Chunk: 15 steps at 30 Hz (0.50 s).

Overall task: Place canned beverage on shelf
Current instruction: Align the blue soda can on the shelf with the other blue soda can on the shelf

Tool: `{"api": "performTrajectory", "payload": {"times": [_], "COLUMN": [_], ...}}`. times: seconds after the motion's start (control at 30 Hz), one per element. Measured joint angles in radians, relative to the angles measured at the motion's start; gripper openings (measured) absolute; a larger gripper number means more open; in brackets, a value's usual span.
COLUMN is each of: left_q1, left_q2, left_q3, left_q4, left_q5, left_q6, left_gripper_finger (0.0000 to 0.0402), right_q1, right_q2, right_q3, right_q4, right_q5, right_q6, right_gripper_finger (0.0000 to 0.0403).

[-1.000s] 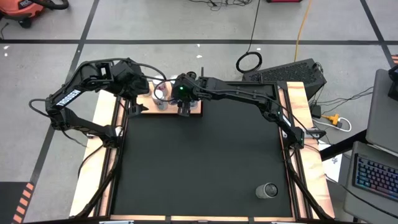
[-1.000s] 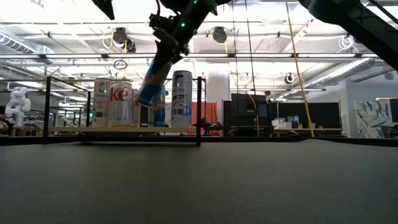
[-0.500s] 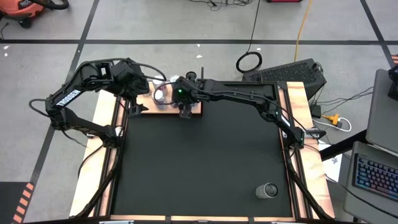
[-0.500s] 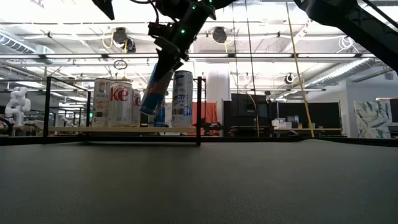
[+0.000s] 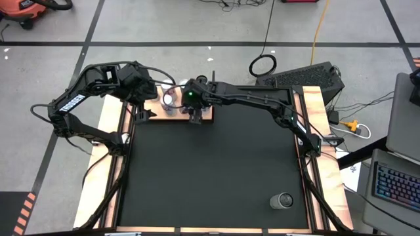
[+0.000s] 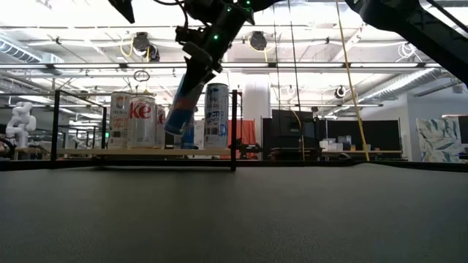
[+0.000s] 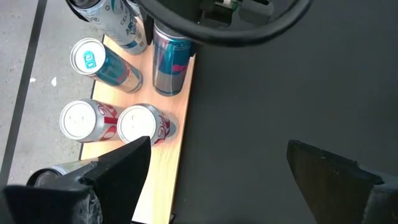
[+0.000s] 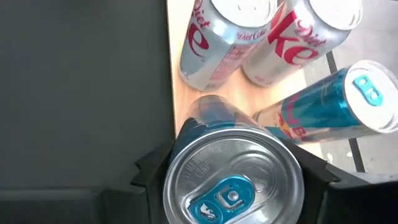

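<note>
My right gripper (image 5: 195, 108) is shut on a slim blue can (image 6: 183, 106) over the near right part of the light-wood shelf (image 6: 146, 152). Whether the can's lower end touches the board, I cannot tell. Two Diet Coke cans (image 7: 78, 121) (image 7: 140, 124), a teal can (image 7: 102, 62) and a tall silver can (image 6: 215, 115) stand upright on the board. My left gripper (image 7: 227, 174) is open and empty, above the shelf's left end and the mat's far edge (image 5: 140, 111). My right gripper pinches the blue can's upper end (image 8: 180, 146), just under the rim, between its two fingers (image 8: 149, 171) on opposite sides. The fingers come from above, slanting in from the table's right. The can hangs tilted, its top leaning right and its lower end (image 6: 174, 131) close over the board.
The shelf has thin black uprights (image 6: 234, 128) at its corners and stands at the far edge of the black mat (image 5: 210, 170). One more can (image 5: 283, 200) is on the mat near the right front corner. Wooden rails (image 5: 321, 144) run along the table's sides.
My right gripper has gone down a little toward the shelf board with the blue can. The can stays tilted and its lower end now sits lower among the standing cans.
</note>
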<state>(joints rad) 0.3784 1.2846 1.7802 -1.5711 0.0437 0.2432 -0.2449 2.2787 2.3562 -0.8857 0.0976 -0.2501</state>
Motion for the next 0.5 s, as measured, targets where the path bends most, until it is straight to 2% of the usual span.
{"api": "performTrajectory", "payload": {"times": [0.17, 0.5], "left_q1": [0.000, 0.000], "left_q2": [0.000, 0.000], "left_q3": [0.000, 0.000], "left_q4": [0.000, 0.000], "left_q5": [0.000, 0.000], "left_q6": [0.000, 0.007], "left_gripper_finger": [0.0373, 0.0373], "right_q1": [-0.015, -0.043], "right_q2": [0.000, 0.000], "right_q3": [0.000, 0.000], "right_q4": [0.037, 0.065], "right_q5": [-0.094, -0.099], "right_q6": [0.001, -0.031], "right_gripper_finger": [0.0218, 0.0224]}}
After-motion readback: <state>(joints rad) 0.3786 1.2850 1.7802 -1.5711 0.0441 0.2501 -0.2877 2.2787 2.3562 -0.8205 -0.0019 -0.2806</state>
